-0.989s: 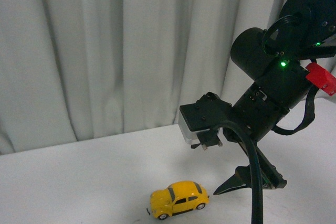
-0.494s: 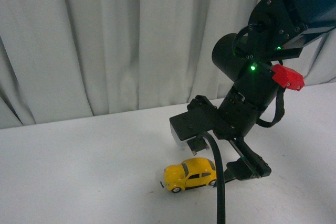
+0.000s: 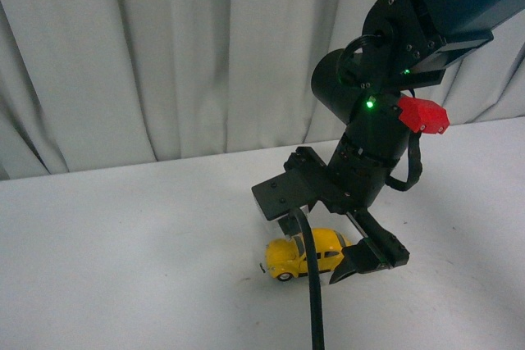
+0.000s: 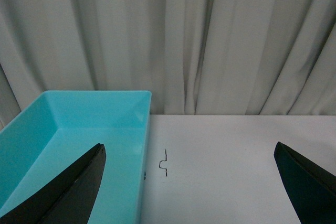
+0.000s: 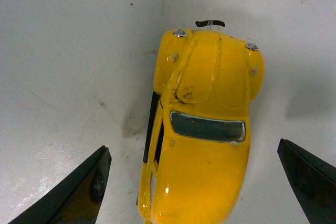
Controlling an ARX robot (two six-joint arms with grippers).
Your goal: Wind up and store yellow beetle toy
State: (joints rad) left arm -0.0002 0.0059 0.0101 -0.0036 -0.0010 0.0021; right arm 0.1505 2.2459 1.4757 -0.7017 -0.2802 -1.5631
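While the right gripper point(image 5: 193, 144) hangs low over the white table point(image 3: 123, 235), its 2 fingers are held wide apart and the yellow beetle toy point(image 5: 205, 145) is framed between them. A gap of bare table is seen on each side of the toy in the right wrist view. The toy stands on its wheels, its bonnet turned away from the wrist. In the front view, part of the toy is covered by a black cable point(image 3: 312, 301). The left gripper point(image 4: 189, 145) is likewise spread open, with nothing between its fingers. Beyond it, a teal bin point(image 4: 31, 124) is set on the table, and a pale curtain point(image 4: 184, 40) is hung behind.
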